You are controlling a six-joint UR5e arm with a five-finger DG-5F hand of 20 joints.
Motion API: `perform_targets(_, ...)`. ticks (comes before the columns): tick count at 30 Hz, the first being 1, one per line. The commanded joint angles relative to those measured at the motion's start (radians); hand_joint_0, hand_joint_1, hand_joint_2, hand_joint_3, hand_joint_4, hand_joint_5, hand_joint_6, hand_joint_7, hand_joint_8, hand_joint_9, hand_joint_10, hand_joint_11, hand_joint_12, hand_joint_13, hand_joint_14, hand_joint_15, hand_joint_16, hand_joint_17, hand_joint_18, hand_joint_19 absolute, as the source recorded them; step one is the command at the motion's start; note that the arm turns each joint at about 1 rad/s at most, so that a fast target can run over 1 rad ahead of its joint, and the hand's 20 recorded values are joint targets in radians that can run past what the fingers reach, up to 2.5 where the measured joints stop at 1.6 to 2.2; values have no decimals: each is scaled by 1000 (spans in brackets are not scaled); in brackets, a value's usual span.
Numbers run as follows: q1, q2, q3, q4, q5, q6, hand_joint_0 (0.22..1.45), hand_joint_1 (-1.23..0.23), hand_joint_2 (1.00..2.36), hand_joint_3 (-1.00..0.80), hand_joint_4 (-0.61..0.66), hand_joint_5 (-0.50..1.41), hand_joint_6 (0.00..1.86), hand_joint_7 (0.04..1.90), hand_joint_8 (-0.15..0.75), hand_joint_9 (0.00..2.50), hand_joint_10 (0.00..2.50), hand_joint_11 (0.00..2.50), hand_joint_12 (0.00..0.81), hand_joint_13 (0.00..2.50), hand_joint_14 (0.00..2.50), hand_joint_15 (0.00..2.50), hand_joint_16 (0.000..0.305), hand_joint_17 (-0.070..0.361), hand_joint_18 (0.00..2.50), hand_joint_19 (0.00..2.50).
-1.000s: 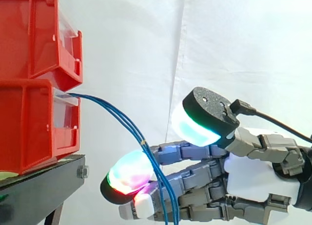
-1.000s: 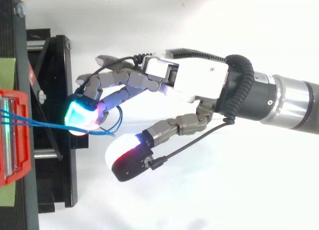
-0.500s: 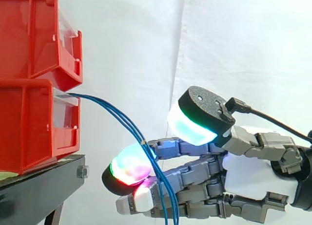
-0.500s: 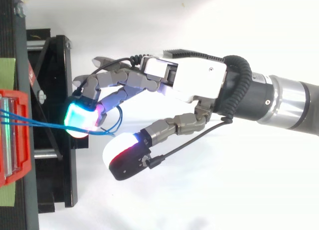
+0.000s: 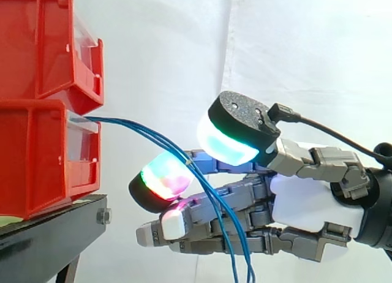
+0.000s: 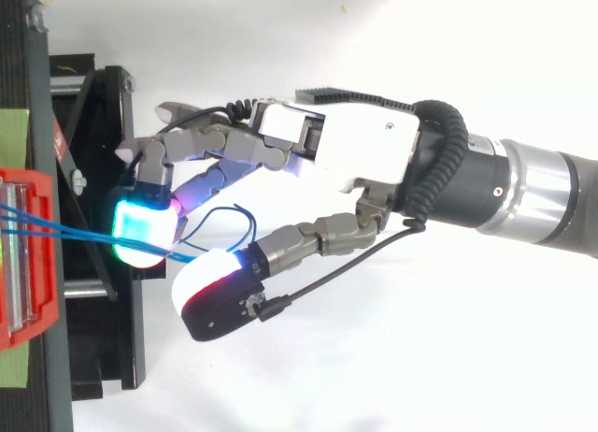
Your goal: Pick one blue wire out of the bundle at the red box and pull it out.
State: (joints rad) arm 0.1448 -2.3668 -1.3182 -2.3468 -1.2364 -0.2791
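Blue wires (image 5: 131, 128) leave the lower red box (image 5: 37, 160) and run right and down to my hand (image 5: 309, 203). They pass between the glowing finger pad (image 5: 164, 177) and the thumb pad (image 5: 225, 143), then drop in front of the lower fingers (image 5: 202, 215). From above, the bundle (image 6: 75, 231) runs on past the gap between the thumb pad (image 6: 210, 284) and the finger pad (image 6: 142, 234), not pinched there. A loose loop of wire (image 6: 224, 212) curls behind the pads, below the palm (image 6: 364, 147). The other fingers stay fairly straight.
A second red box (image 5: 43, 44) is stacked on the lower one. Both stand on a black stand (image 5: 55, 231), whose frame (image 6: 103, 170) lies under the fingertips in the top view. A white curtain hangs behind.
The thumb has swung in toward the fingers and narrowed the gap over the wires. The hand has risen slightly and shifted toward the boxes, lifting the bundle.
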Motion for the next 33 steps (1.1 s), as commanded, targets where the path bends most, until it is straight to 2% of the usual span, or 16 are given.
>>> perform_targets(1, -1, 0, 1, 0, 0, 0, 577, -722, 1010, -373, 208, -114, 577, 1245, 270, 738, 21, 603, 377, 84, 2, 62, 65, 146, 0, 142)
perform_targets(13, -1, 0, 1, -2, 2, 0, 591, -728, 1013, -322, 204, -131, 678, 1133, 271, 757, 20, 609, 377, 118, 1, 71, 64, 144, 0, 160)
perform_targets(22, 1, 0, 1, -2, 2, 0, 582, -720, 1018, -213, 185, -164, 795, 1011, 276, 764, 21, 637, 378, 129, 3, 72, 64, 143, 0, 171)
perform_targets(27, 1, 0, 1, -2, 2, 0, 566, -705, 1020, -138, 186, -170, 827, 1000, 279, 770, 20, 634, 381, 133, 3, 85, 64, 144, 0, 187)
perform_targets(29, 1, 0, 1, -2, 3, 0, 562, -709, 1020, -119, 201, -161, 811, 1062, 286, 801, 19, 612, 386, 167, 1, 65, 65, 146, 38, 157)
perform_targets(33, 1, 0, 1, -14, 2, 0, 542, -679, 1016, -187, 217, -159, 815, 1039, 292, 828, 19, 631, 393, 185, 2, 71, 66, 148, 42, 181)
